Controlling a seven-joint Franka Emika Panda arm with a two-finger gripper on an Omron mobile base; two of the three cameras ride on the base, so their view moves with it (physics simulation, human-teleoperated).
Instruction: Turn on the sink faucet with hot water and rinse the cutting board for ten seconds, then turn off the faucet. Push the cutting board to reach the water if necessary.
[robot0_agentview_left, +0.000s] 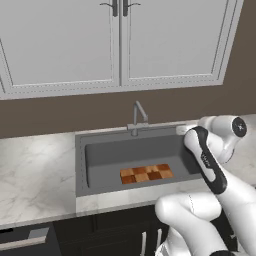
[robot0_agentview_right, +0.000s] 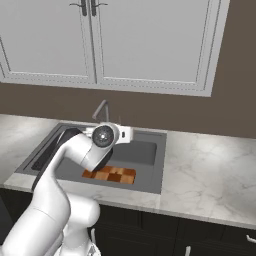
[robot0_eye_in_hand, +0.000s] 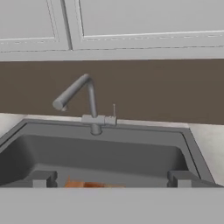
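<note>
Plainly, one board (robot0_agentview_left: 146, 173) lies flat on the floor of the single sink (robot0_agentview_left: 80, 165), toward its front wall, showing a checkerboard of orange and dark brown squares. One faucet (robot0_eye_in_hand: 89, 103) stands at the middle of the sink's back rim, its angled spout reaching out over the basin and a thin lever upright just beside its base. The spout's mouth sits apart from the board, nearer the back wall.

One arm rises in front of the counter (robot0_agentview_left: 35, 175), and its jaws (robot0_eye_in_hand: 111, 178) are spread wide and hold nothing, the two fingertips (robot0_eye_in_hand: 41, 178) standing far apart over the sink's front, facing the faucet. Two white cabinet doors (robot0_agentview_left: 60, 40) hang above, each with one dark handle.
</note>
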